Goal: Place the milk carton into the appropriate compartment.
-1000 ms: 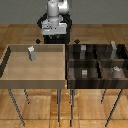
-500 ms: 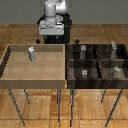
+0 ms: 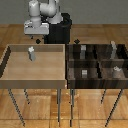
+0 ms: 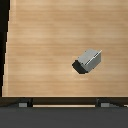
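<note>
The milk carton [image 3: 31, 53] is a small upright pale grey box standing in the light wooden tray [image 3: 15, 77] on the exterior view's left, near its far edge. It also shows in the wrist view [image 4: 88, 60], seen from above on the tray floor. My gripper [image 3: 35, 36] hangs above the tray's far edge, a little above and behind the carton, not touching it. Its fingers are too small and blurred in the exterior view to tell open from shut, but they show spread apart at the bottom edge of the wrist view.
A dark compartment tray [image 3: 70, 70] stands on the exterior view's right. It holds a squat grey cube [image 3: 85, 73], a small pale box [image 3: 117, 70], a taller slab [image 3: 114, 49] and another grey piece [image 3: 83, 49]. The robot's black base [image 3: 61, 31] stands behind.
The arm's wrist has shifted slightly toward the exterior view's left, over the tray's far edge. The carton has not moved.
</note>
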### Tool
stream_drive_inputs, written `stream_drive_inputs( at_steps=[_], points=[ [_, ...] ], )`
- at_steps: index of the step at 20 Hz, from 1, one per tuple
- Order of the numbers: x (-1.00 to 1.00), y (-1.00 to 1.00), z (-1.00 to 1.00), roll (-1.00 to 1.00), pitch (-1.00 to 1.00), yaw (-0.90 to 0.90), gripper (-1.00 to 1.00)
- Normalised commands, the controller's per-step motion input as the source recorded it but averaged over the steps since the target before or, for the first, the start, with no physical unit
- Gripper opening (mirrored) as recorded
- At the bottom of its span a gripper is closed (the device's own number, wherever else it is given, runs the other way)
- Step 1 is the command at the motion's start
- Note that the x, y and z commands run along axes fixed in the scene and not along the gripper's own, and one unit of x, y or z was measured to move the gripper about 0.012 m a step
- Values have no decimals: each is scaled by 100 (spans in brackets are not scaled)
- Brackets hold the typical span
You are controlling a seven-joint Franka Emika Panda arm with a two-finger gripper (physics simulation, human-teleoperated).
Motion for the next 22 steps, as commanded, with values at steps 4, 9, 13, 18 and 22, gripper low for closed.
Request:
stream_drive_inputs(
  at_steps=[4, 9, 13, 18, 22],
  points=[
    [0, -100, 0, 0, 0, 0, 100],
    [0, -20, 0, 0, 0, 38, 100],
    [0, 0, 0, 0, 0, 95, 100],
    [0, 0, 0, 0, 0, 9, 100],
    [25, 0, 0, 0, 0, 0, 100]
  ],
)
